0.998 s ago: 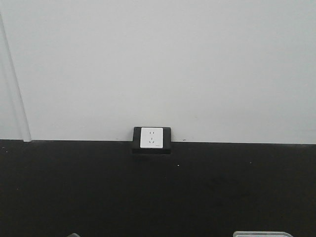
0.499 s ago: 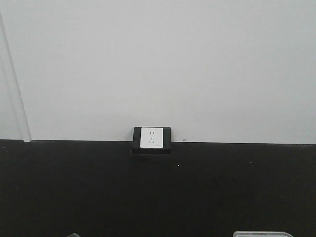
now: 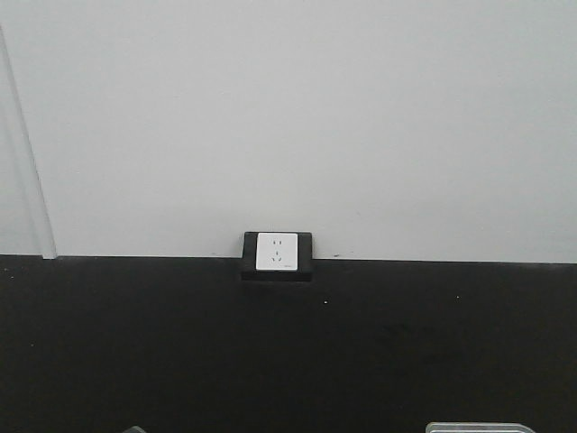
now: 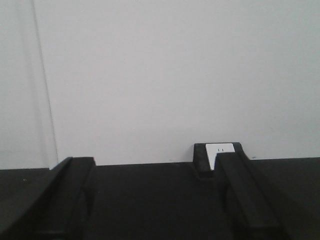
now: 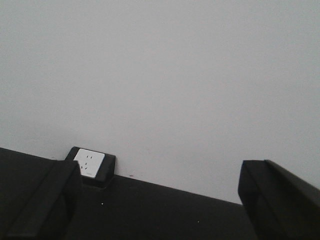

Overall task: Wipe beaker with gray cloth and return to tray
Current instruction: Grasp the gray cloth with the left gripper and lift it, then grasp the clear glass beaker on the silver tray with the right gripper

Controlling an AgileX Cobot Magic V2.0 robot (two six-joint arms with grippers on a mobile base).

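The beaker and the gray cloth are out of view in every frame. Only a silvery rounded rim of the tray [image 3: 480, 427] peeks in at the bottom right of the front view. In the left wrist view my left gripper [image 4: 155, 200] is open, its two black fingers [image 4: 67, 192] wide apart with nothing between them, pointing at the wall. My right gripper [image 5: 160, 200] is also open and holds nothing, its fingers [image 5: 280, 197] spread far apart in the right wrist view. Neither arm shows in the front view.
A white wall fills the upper half of each view above a black surface [image 3: 288, 352]. A white socket in a black frame [image 3: 277, 253] sits at the wall's foot. A small gray tip [image 3: 133, 429] shows at the bottom left edge.
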